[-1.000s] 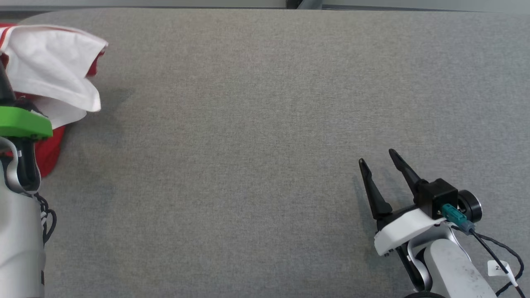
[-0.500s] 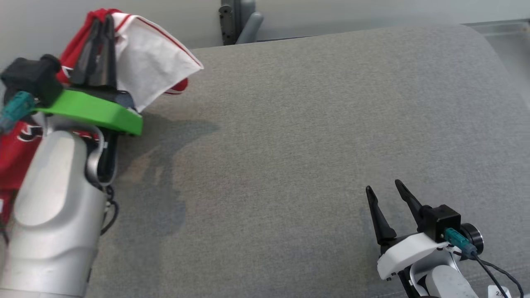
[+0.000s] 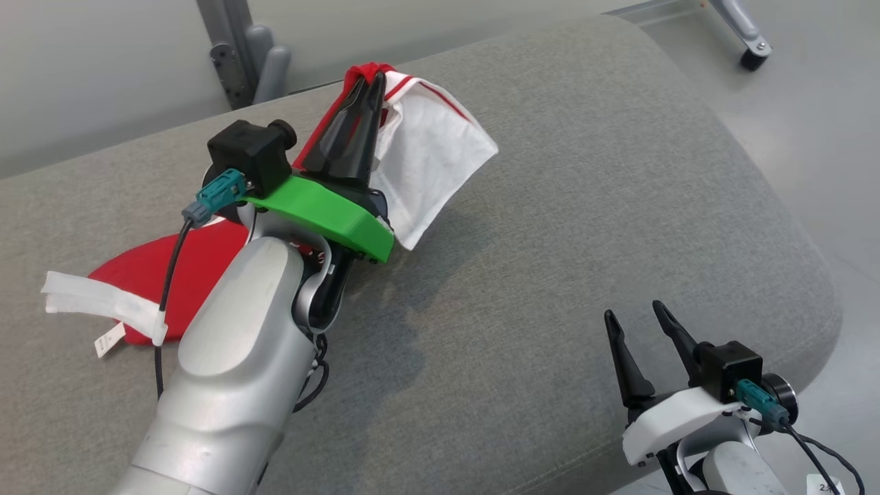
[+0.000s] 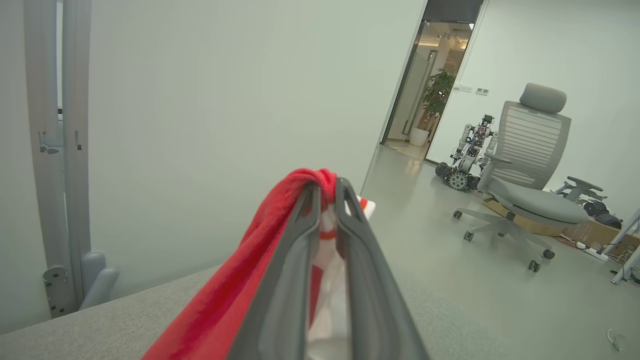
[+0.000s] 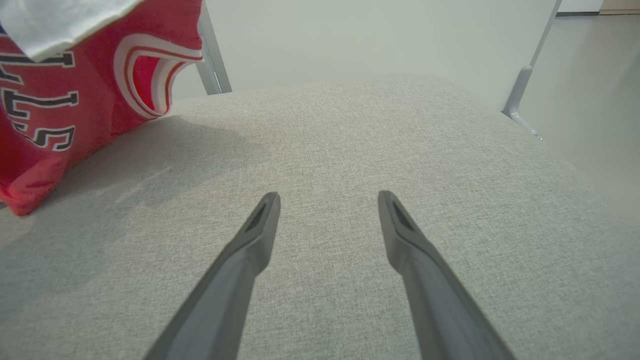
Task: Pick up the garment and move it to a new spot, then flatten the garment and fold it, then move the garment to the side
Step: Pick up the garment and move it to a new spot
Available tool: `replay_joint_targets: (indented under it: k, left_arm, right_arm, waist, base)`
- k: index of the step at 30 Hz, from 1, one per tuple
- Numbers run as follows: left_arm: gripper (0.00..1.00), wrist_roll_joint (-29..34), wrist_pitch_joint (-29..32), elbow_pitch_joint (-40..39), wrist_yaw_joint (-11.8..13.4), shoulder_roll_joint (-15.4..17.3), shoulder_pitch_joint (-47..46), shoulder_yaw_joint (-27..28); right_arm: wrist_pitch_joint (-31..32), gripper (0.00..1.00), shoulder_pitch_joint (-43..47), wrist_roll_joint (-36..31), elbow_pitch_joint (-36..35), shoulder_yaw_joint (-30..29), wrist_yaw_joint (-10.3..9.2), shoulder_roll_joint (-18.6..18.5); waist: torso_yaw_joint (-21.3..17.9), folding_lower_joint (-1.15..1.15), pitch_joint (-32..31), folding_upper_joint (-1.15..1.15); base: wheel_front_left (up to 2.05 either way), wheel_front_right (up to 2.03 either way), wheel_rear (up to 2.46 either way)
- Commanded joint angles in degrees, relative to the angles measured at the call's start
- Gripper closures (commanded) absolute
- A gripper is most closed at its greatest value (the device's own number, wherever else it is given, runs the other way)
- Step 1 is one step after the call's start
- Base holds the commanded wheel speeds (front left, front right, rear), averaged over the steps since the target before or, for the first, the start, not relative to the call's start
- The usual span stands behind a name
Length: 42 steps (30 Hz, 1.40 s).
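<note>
Left tool (image 3: 368, 77) is clamped on the garment (image 3: 430, 148), which is lifted by one end, its tail trailed leftward onto the table (image 3: 584, 206). Right tool (image 3: 639, 313), spread wide and empty, is set well apart on the right — bare table is seen between.

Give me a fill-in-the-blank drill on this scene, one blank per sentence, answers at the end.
1. The left tool is ____ on the garment, holding one end of it up.
2. The right tool stands ____, with nothing between its fingers.
3. The garment is white and ____.
4. The padded surface beneath it is ____.
Missing words: shut; open; red; grey.
</note>
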Motion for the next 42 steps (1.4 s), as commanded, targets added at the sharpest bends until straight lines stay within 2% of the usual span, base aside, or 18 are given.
replay_joint_targets:
  k: [1, 2, 4, 8, 14, 18, 23, 27, 28, 34, 39, 42]
  left_arm:
    - [1.00, 0.85, -0.04, 0.61, -0.16, 0.02, 0.48, 0.42]
    - [0.85, 1.53, -0.04, 1.55, -0.16, -0.04, 0.64, 0.98]
    - [0.00, 2.79, -0.04, 3.11, -0.16, -0.18, 0.95, 1.15]
    - [0.00, 4.78, -0.04, 4.82, -0.16, 0.11, 1.62, 3.14]
    - [0.00, 9.49, -0.03, 4.80, -0.16, 0.55, 3.22, 5.63]
    - [0.00, 12.64, -0.03, 4.63, -0.11, 0.88, 6.02, 9.39]
    - [0.00, 16.44, -0.03, 3.17, 0.53, 1.44, 12.29, 15.86]
    - [0.00, 18.40, -0.03, 1.49, 0.97, 1.11, 18.65, 21.09]
    - [0.00, 19.27, -0.03, 0.74, 1.03, 0.93, 21.77, 23.87]
    - [0.00, 21.83, -0.04, -2.55, 0.79, 0.17, 30.32, 30.48]
    - [0.00, 23.74, -0.03, -8.05, 0.82, -0.63, 37.12, 34.72]
    - [0.00, 24.47, -0.03, -9.69, 0.66, -0.74, 39.57, 35.14]
  right_arm:
    - [-0.16, 0.00, 0.05, 0.53, 0.06, -0.03, -0.06, -0.02]
    - [-0.16, 0.00, -0.03, 0.65, 0.05, -0.13, -0.06, -0.02]
    - [-0.16, 0.00, 0.00, 0.75, -0.15, -0.42, -0.06, 0.06]
    - [-0.16, 0.00, 0.88, 0.84, -0.53, -1.81, -0.06, 0.15]
    - [-0.16, 0.00, 0.87, 0.76, -1.24, -2.58, -0.06, 0.19]
    - [-0.16, 0.00, 0.19, 0.43, -1.78, -2.17, -0.06, 0.18]
    - [-0.16, 0.00, 0.70, 0.18, -2.42, -1.84, -0.06, 0.20]
    - [-0.16, 0.00, 1.70, -0.24, -2.48, -1.41, -0.06, 0.15]
    - [-0.16, 0.00, 1.98, -0.26, -2.58, -1.42, -0.06, 0.18]
    - [-0.16, 0.00, 2.91, -0.06, -2.58, -1.54, -0.06, 0.19]
    - [-0.16, 0.00, 3.86, -0.52, -2.87, -1.95, -0.06, 0.19]
    - [-0.16, 0.00, 4.22, -0.65, -2.99, -2.37, -0.06, 0.23]
  waist:
    - [-4.58, 0.00, 0.90, 0.01]
    - [-5.06, 0.00, 1.12, 0.01]
    - [-5.52, 0.00, 1.44, 0.01]
    - [-4.63, 0.00, 1.71, 0.01]
    - [-0.82, 0.00, 1.17, 0.01]
    - [1.57, 0.00, 0.47, 0.01]
    - [4.56, 0.00, -0.40, 0.01]
    - [7.01, 0.00, -1.46, 0.01]
    - [8.08, 0.00, -2.13, 0.01]
    - [10.95, 0.00, -3.78, 0.01]
    - [13.17, 0.00, -4.63, 0.01]
    - [14.05, 0.00, -4.96, 0.01]
  base:
    - [0.00, 0.00, 0.00]
    - [0.00, 0.00, 0.00]
    - [0.00, 0.00, 0.00]
    - [0.00, 0.00, 0.00]
    - [0.00, 0.00, 0.00]
    - [0.00, 0.00, 0.00]
    - [0.00, 0.00, 0.00]
    - [0.00, 0.00, 0.00]
    - [0.00, 0.00, 0.00]
    - [0.00, 0.00, 0.00]
    - [0.00, 0.00, 0.00]
    - [0.00, 0.00, 0.00]
